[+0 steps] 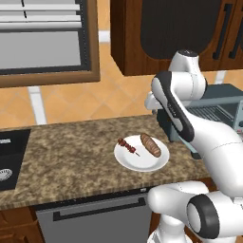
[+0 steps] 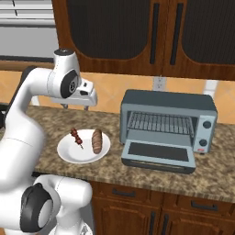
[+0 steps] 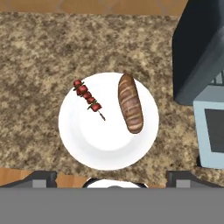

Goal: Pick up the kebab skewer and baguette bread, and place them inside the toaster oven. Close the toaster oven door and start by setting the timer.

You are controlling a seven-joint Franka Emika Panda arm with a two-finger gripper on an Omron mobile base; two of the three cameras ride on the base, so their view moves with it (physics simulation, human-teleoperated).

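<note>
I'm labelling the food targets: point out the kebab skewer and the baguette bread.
kebab skewer [image 3: 89,99], hand view, on its middle chunks.
baguette bread [image 3: 130,103], hand view, on the middle of its crust.

toaster oven [image 3: 199,57] cropped at frame edge

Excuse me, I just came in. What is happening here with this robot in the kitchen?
The robot arm holds its open, empty gripper above a white plate on the stone counter. On the plate lie the kebab skewer and the baguette bread, side by side, neither picked up yet. Beside the plate stands the toaster oven, its door folded down open and its wire rack bare. So nothing is loaded yet.
</note>
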